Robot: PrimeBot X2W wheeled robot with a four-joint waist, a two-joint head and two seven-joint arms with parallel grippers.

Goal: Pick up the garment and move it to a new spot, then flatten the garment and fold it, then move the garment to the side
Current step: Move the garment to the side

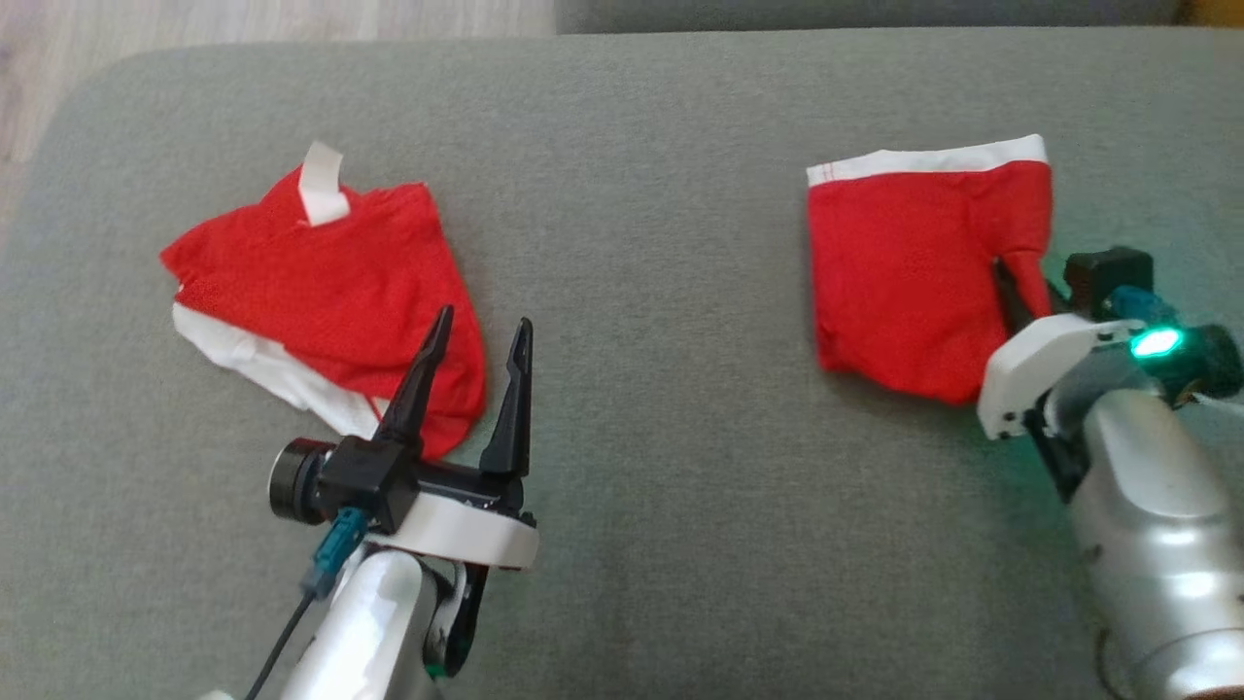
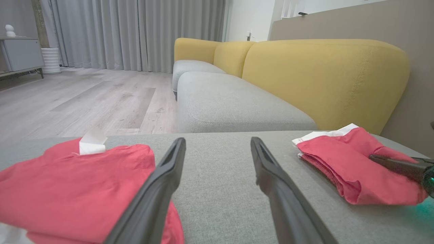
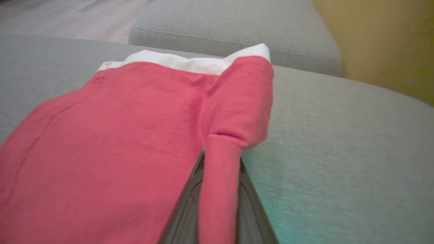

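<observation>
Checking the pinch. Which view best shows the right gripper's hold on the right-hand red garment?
The right wrist view: up close, the right gripper is shut on a fold of the right-hand red garment. The head view mostly hides the fingers behind cloth; the left wrist view shows the grip small, at the edge.

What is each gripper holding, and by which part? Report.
Right gripper: the right garment, pinched by a fold at its right edge. Left gripper: nothing, open.
</observation>
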